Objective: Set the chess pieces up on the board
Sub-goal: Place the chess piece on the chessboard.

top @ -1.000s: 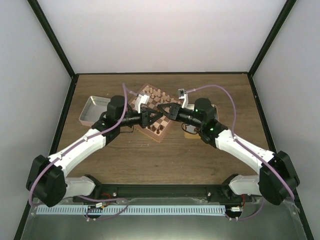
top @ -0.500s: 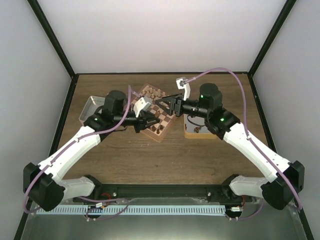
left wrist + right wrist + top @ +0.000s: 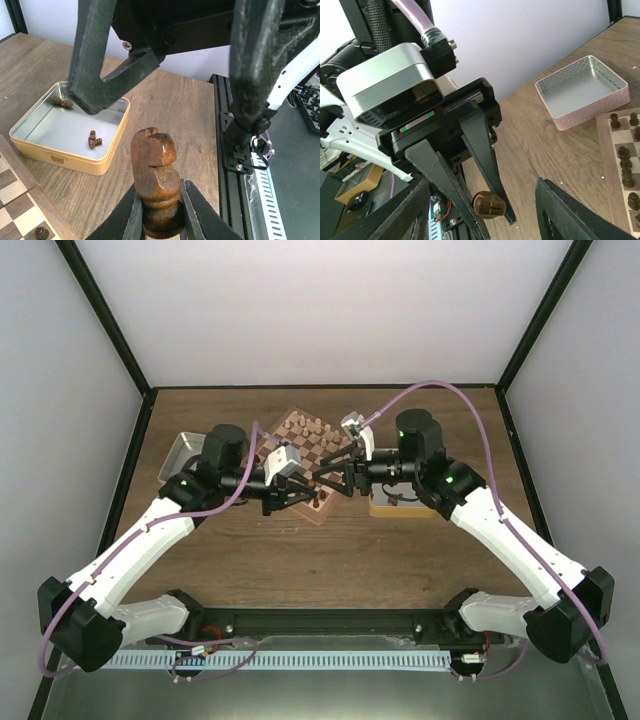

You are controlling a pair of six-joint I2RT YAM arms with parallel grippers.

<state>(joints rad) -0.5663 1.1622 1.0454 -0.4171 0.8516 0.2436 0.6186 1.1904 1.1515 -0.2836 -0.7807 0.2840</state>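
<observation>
My left gripper is shut on the base of a dark brown knight, one of the chess pieces, and holds it upright. In the right wrist view the knight sits between the left gripper's fingers. My right gripper is open, and its fingers stand wide on either side of the knight without touching it. From above, both grippers meet tip to tip over the near edge of the board. Dark pieces stand in rows on the board.
A gold tin right of the board holds loose dark pieces. A silver tin sits left of the board. Pale pieces line the board's far side. The arms' black base rail runs along the near table edge.
My right gripper has opened and let go of the knight, which stays in the shut left gripper. Both grippers have shifted from over the board toward its near edge.
</observation>
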